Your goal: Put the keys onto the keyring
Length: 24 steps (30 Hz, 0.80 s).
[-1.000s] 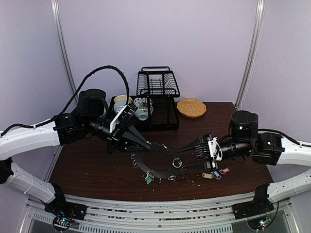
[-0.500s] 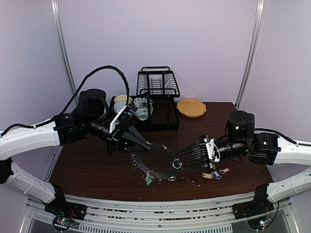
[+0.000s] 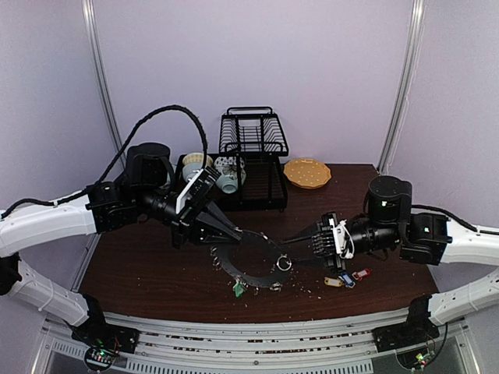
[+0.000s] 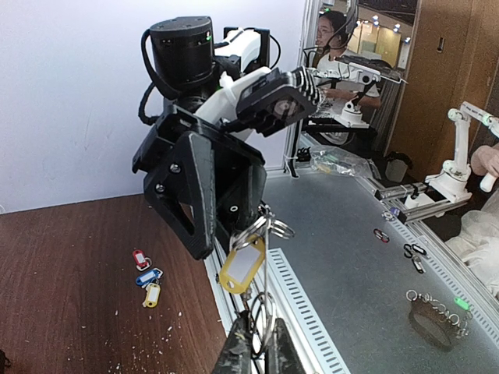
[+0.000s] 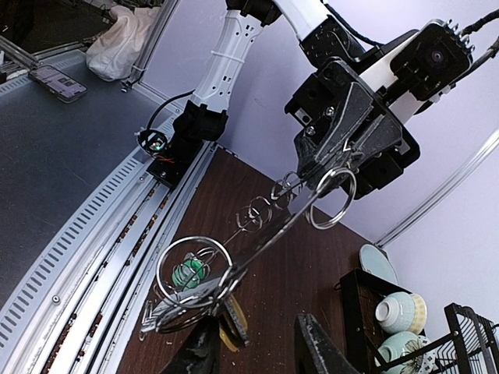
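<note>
**Keyring clamped on my left, right end effector spread at its rim**

My left end effector (image 3: 231,232) is pressed shut on the far rim of the keyring (image 3: 251,278), with the thin disc clamped between its two fingers. From there the disc slants down toward the near side of the desk (image 3: 140,265). Its low edge is clear of the wood. Small split rings (image 3: 284,263) stand along its outer edge. A green-tagged key (image 3: 237,288) hangs at the near-left of the disc. A yellow-tagged key (image 4: 242,269) hangs at the side facing my right arm.

My right end effector (image 3: 299,238) points at that side of the disc. In its wrist view the fingers (image 5: 204,349) are spread with a clear gap. The yellow tag lies just beside one of them, and I cannot tell whether it touches that finger.

Three loose keys (image 3: 346,279) with red, blue and yellow tags lie together on the desk under the right end effector. They are near the disc but apart from it.
</note>
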Motion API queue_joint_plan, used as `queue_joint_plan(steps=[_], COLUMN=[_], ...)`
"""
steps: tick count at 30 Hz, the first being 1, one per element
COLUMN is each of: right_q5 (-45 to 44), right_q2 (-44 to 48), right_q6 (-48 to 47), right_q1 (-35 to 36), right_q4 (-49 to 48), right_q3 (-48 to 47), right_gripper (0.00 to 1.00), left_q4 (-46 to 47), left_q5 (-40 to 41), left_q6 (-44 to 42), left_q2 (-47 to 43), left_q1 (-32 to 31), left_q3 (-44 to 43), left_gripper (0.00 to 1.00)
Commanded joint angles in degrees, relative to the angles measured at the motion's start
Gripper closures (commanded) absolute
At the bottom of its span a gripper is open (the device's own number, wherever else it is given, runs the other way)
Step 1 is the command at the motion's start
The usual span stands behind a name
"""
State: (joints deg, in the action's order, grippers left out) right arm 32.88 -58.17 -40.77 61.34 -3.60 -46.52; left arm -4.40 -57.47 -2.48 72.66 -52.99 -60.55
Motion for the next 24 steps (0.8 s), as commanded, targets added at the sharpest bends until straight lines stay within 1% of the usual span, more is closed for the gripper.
queue_joint_plan(steps=[1,4,6,9,17,21,24], right_q5=[2.9,3.3,3.8,3.2,1.4,0.1,-1.7], right_q2=[0.1,0.4,0.7,0.3,1.0,2.1,2.8], right_q6=[-1.1,-0.8,0.0,-0.3,-0.4,-0.4,0.2], right_q1=[0.0,0.0,-0.1,0.0,0.0,0.0,0.0], right_q4=[0.2,-0.7,-2.9,-2.6,-1.2,-0.6,-0.5], right_q3=[-1.6,-1.5,-1.0,-1.4,-1.5,-1.3,-1.4], right_gripper=[0.65,0.66,0.70,0.80,0.92,0.99,1.00], left_q4=[3.4,3.4,3.5,3.5,3.5,2.7,0.3], left_q5=[-0.7,-0.6,-0.7,-0.7,-0.5,1.2,3.6], left_q6=[0.2,0.1,0.2,0.2,0.2,0.2,0.0], left_q2=[-0.1,-0.1,0.1,0.1,-0.2,-0.1,0.5], left_q1=[-0.4,-0.4,-0.4,-0.4,-0.5,-0.4,-0.4], left_q3=[-1.9,-1.8,-2.0,-2.2,-1.9,-1.9,-2.4], left_gripper=[1.00,1.00,1.00,1.00,1.00,1.00,1.00])
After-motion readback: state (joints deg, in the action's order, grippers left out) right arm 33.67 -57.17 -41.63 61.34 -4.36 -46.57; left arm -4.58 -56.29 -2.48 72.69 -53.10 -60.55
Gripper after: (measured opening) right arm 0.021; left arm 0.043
